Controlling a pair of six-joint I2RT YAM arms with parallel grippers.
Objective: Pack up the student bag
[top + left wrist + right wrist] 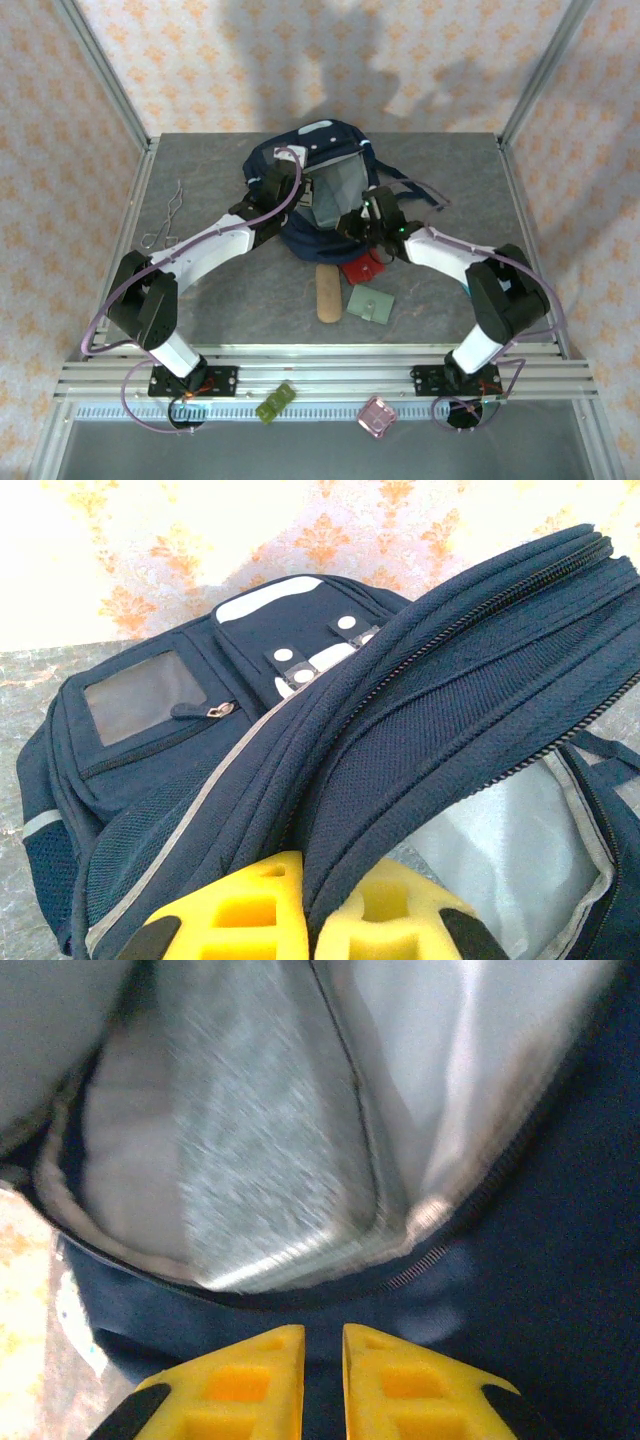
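Where the rail runs along the near edge, a green block and a pink block lie just below it. Farther in, on the surface, sit a tan stick, a green wallet and a red pouch. Beyond them the student bag lies open toward the far side; the left hand is clamped shut on its zipped rim, the right hand nearly closed, empty just over the navy rim opposite.
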